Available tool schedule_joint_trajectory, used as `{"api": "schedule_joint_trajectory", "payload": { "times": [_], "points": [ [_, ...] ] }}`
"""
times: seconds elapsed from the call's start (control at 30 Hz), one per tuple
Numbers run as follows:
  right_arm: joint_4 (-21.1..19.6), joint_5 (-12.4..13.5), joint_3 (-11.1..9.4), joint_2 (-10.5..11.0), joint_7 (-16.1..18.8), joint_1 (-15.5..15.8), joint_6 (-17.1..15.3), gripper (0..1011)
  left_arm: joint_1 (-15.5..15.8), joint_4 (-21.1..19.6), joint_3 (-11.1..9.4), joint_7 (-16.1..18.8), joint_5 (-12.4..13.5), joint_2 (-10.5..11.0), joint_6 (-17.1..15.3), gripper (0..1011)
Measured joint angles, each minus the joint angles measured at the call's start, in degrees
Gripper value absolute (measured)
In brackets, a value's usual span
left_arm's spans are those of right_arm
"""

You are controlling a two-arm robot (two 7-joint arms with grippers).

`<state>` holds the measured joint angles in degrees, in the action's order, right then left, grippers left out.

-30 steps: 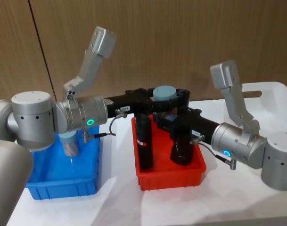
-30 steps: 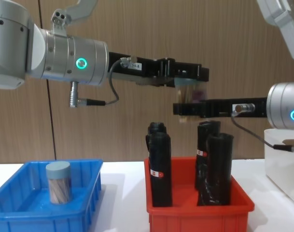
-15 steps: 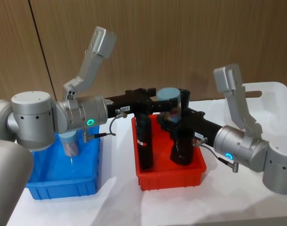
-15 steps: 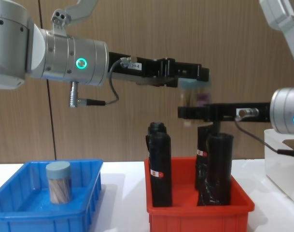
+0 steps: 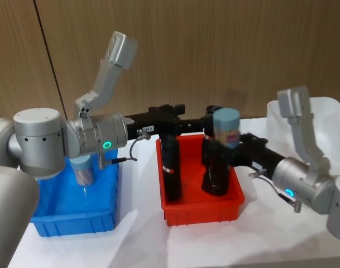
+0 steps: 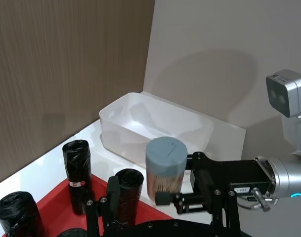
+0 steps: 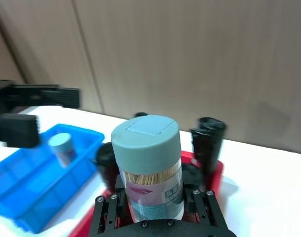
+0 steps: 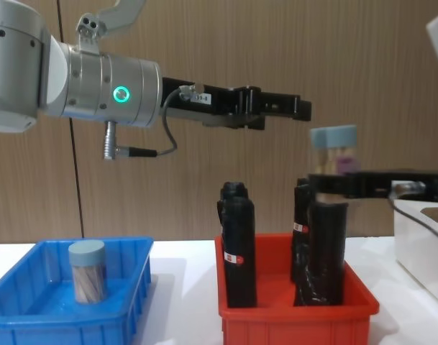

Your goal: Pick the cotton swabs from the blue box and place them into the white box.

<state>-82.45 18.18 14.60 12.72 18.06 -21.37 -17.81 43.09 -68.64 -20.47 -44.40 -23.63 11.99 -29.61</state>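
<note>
My right gripper [image 5: 228,146] is shut on a jar of cotton swabs [image 5: 226,126], upright with its pale blue lid on top, above the red bin's right side. The same jar [image 8: 334,147] stands up from the gripper [image 8: 335,184] in the chest view and fills the right wrist view [image 7: 149,163]. My left gripper [image 8: 296,110] hangs open and empty to the jar's left. A second jar of cotton swabs [image 5: 84,170] stands in the blue box [image 5: 75,215]. The white box [image 5: 329,109] sits at the far right, also seen in the left wrist view [image 6: 155,129].
A red bin [image 5: 200,209] with several tall black wrapped rolls [image 5: 171,167] stands between the blue and white boxes, under both grippers. A wooden wall closes off the back of the white table.
The jar has passed from between the left gripper's fingers to the right gripper, which has drawn back to the right with it. The left arm has stayed still.
</note>
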Motion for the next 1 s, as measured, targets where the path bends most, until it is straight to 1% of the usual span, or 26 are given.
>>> {"api": "schedule_joint_trajectory", "payload": {
  "times": [0.17, 0.27, 0.33, 0.5, 0.63, 0.67, 0.73, 0.83, 0.93, 0.97, 1.0],
  "points": [
    [0.0, 0.4, -1.0, 1.1, -2.3, 0.9, 1.1, 646, 0.0, 0.0, 0.0, 0.0, 0.0, 0.0, 0.0, 1004],
    [0.0, 0.6, -2.0, 2.0, -4.2, 1.5, 2.0, 646, 0.0, 0.0, 0.0, 0.0, 0.0, 0.0, 0.0, 1004],
    [0.1, 0.6, -2.3, 2.2, -4.5, 1.6, 2.2, 646, 0.0, 0.0, 0.0, 0.0, 0.0, 0.0, 0.0, 1004],
    [1.1, 1.0, -4.2, 3.8, -7.5, 2.1, 3.7, 646, 0.0, 0.0, 0.0, 0.0, 0.0, 0.0, 0.0, 1004],
    [2.2, 1.0, -5.3, 4.7, -9.1, 2.1, 4.5, 646, 0.0, 0.0, 0.0, 0.0, 0.0, 0.0, 0.0, 1004],
    [2.2, 1.0, -5.3, 4.7, -9.1, 2.1, 4.5, 646, 0.0, 0.0, 0.0, 0.0, 0.0, 0.0, 0.0, 1004],
    [3.7, 1.0, -6.3, 5.4, -10.2, 1.7, 5.3, 646, 0.0, 0.0, 0.0, 0.0, 0.0, 0.0, 0.0, 1004],
    [5.0, 0.9, -6.9, 5.8, -10.8, 1.1, 5.7, 646, 0.0, 0.0, 0.0, 0.0, 0.0, 0.0, 0.0, 1004],
    [7.5, 0.4, -7.7, 6.3, -11.5, -0.3, 6.5, 646, 0.0, 0.0, 0.0, 0.0, 0.0, 0.0, 0.0, 1004],
    [7.5, 0.4, -7.7, 6.3, -11.5, -0.3, 6.5, 646, 0.0, 0.0, 0.0, 0.0, 0.0, 0.0, 0.0, 1004],
    [8.7, 0.1, -7.9, 6.4, -11.7, -0.8, 6.8, 646, 0.0, 0.0, 0.0, 0.0, 0.0, 0.0, 0.0, 1004]
  ]
}}
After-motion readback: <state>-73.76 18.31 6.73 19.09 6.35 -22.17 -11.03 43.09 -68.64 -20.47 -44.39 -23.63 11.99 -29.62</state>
